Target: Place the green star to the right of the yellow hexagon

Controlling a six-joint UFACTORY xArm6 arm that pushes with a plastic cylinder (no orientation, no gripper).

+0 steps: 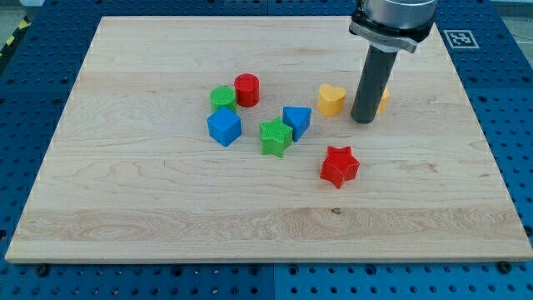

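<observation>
green star lies well left and below my tip.

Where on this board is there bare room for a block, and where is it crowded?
Bare: the strip along the view's bottom below the red star, and the view's left beyond the blue cube. Crowded: mid-board around the green star and by my tip.

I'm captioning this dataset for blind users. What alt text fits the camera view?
A dark rod's tip rests on a wooden board, just left of a mostly hidden yellow block and right of a yellow heart. Further left lie a green star, two blue blocks, a red cylinder, a green cylinder and a red star.
</observation>
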